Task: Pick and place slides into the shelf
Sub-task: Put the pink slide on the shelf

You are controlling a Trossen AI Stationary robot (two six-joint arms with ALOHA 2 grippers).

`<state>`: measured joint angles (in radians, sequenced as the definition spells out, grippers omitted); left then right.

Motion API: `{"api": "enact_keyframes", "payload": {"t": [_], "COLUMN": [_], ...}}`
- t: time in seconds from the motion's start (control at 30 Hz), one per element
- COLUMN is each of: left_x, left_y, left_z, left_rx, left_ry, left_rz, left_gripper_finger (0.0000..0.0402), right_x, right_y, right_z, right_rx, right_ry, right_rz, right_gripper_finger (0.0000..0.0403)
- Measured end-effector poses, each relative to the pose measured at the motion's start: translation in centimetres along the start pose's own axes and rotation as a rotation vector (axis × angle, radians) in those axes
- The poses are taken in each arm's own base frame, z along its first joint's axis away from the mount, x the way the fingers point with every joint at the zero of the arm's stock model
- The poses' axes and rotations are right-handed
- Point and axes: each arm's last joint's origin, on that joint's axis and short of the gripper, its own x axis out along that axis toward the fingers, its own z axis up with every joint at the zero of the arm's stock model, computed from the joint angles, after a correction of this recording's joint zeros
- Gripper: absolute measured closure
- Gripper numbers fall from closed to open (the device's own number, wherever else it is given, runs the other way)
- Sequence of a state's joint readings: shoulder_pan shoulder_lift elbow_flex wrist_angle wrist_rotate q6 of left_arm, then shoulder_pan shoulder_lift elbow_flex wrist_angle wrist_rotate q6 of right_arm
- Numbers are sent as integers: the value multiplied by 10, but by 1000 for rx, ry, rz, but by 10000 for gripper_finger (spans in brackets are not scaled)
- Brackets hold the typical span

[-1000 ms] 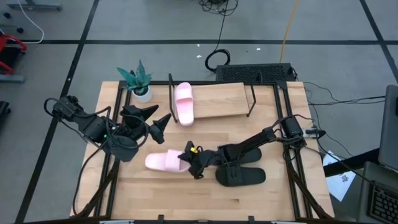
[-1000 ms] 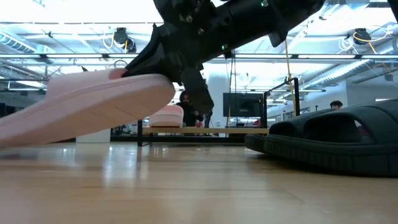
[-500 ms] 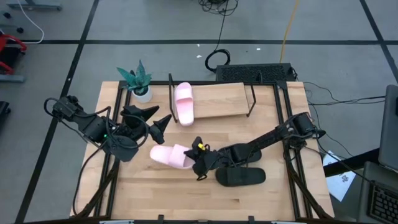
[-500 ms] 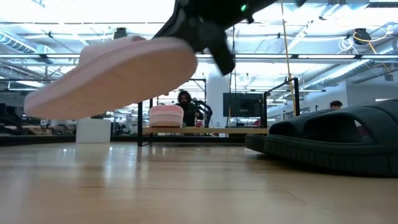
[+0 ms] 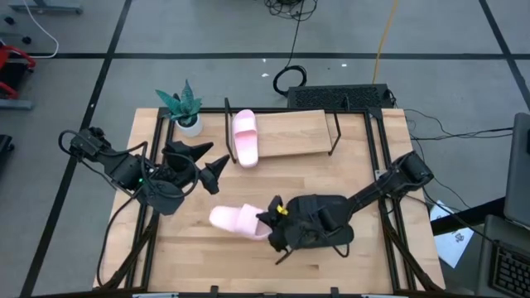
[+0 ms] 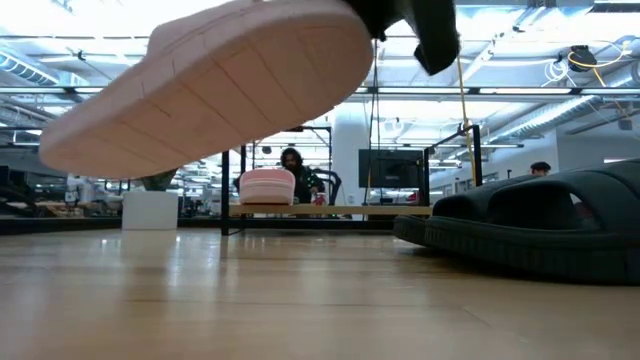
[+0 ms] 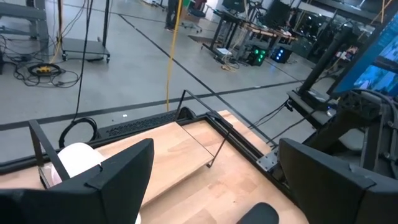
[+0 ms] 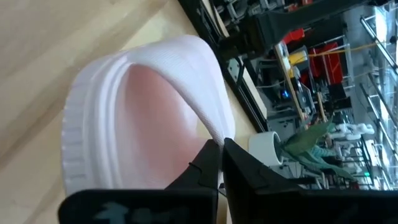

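Now, starting at the left of the counter [image 5: 166, 257], the left hand [image 5: 211, 163] waits with its fingers spread wide, holding nothing, near the potted plant [image 5: 184, 108] and just off the shelf's left end. The shelf [image 5: 286, 134] sits at the counter's far edge, and one pink slide [image 5: 245, 137] already lies on its left end, lengthwise across the board; the rest of the board is bare.

Toward the front middle, the right hand [image 5: 275, 222] is pinched shut on the strap of the second pink slide [image 5: 236, 220], which hangs clear of the counter, its sole tilted in the low view. Beneath that arm, to the right, a black slide [image 6: 540, 230] rests on the counter.

To do this carry well, the arm should probably keep the slide high enough to clear the shelf's wire end frame and the black slide below. It should turn the sole parallel to the parked pink one, and set it down just beside it. The strap grip is narrow, so slow, level motion would likely keep the slide from swinging or slipping out.
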<state>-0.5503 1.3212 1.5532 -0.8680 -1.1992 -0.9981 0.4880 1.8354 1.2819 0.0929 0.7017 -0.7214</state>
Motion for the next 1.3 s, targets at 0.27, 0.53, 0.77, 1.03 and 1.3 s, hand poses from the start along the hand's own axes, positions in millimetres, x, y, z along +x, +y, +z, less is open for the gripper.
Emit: {"api": "enact_keyframes", "payload": {"t": [0.27,0.53,0.77,1.03,1.3], "left_x": [0,-3,-4,-3,14], "left_y": [-1,-6,-7,-6,-16], "left_z": [-3,-10,-10,-9,-55], "left_rx": [29,-16,-29,-33,-14], "left_ry": [91,344,334,285,329], "left_rz": [-59,-215,-213,-181,-96], "left_gripper_finger": [55,55,55,55,55], "right_x": [-2,-2,-2,-2,-12], "right_y": [5,4,3,-2,-23], "right_z": [4,1,1,1,1], "right_rx": [55,45,-14,-69,-80], "right_ry": [-83,-37,-25,10,16], "right_rz": [105,69,42,-22,-84], "right_gripper_finger": [403,403,403,403,403]}}
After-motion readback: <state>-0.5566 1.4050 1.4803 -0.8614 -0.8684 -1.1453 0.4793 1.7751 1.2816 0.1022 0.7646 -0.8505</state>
